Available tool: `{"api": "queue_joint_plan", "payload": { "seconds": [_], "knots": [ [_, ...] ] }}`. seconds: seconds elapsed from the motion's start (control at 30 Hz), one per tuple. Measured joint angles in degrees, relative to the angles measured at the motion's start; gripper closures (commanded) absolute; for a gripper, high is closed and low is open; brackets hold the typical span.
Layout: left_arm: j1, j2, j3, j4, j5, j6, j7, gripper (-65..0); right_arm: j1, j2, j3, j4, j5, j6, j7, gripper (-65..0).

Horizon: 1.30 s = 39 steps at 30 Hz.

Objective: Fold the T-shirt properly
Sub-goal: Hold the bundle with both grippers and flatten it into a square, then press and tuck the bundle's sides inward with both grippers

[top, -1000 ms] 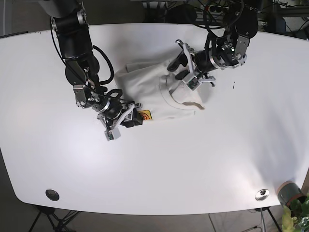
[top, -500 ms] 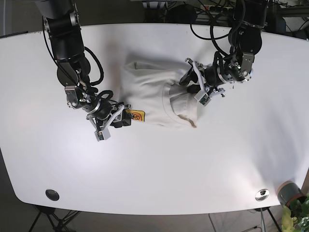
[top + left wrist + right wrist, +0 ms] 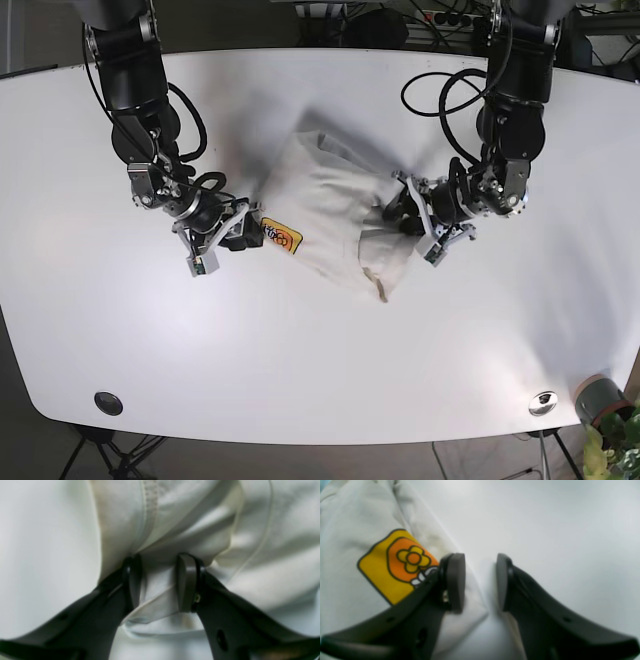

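T-shirt: white, bunched and creased, lying a little above the middle of the white surface, its long axis running from about 11 o'clock to 5 o'clock. A yellow and orange flower patch sits at its 9 o'clock edge; a tan-edged fold of cloth trails off at its 5 o'clock corner. Left pincer: at the shirt's 3 o'clock edge, lying low over the cloth; in the left wrist view its two dark fingers stand apart with a hemmed fold of the shirt between them, and whether the pads press that fold cannot be told. Right pincer: at the shirt's 9 o'clock edge, just beside the patch; in the right wrist view the fingers stand apart, one over the shirt's edge next to the patch, the other over bare surface, with nothing clamped. Outlying items: a round dark fitting at the surface's 7 o'clock corner, a round metal fitting at 5 o'clock, and a potted plant beyond that corner.
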<state>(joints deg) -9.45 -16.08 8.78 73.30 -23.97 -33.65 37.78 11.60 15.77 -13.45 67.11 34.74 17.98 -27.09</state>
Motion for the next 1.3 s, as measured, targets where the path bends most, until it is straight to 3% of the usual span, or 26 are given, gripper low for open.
{"api": "queue_joint_plan", "payload": {
  "seconds": [0.27,0.5,0.7,1.07,1.3],
  "knots": [
    [-6.64,0.83,4.11,-5.66,1.01,0.63,0.33,-21.7,-5.99,0.76,0.0,7.41,-0.42,-0.02,-0.15,-19.5],
    [-9.62,0.66,8.59,-8.96,1.27,1.09,-4.72,-21.7,-9.55,0.5,-0.28,11.3,-0.66,-0.46,-0.55,-19.5],
    [-13.57,1.01,10.29,-13.29,1.27,1.03,-5.73,-21.7,-13.11,0.42,-0.26,15.04,-0.55,-0.87,-0.7,-19.5],
    [-17.09,0.48,10.01,-15.06,0.87,1.05,-7.78,-21.7,-17.73,-1.03,-0.37,23.71,-0.85,-1.07,-1.73,-19.5],
    [-16.79,-1.46,4.83,-4.96,1.2,1.11,-7.52,-21.7,-15.15,-1.2,-0.15,27.63,-0.87,-0.98,-7.87,-19.5]
  ]
}}
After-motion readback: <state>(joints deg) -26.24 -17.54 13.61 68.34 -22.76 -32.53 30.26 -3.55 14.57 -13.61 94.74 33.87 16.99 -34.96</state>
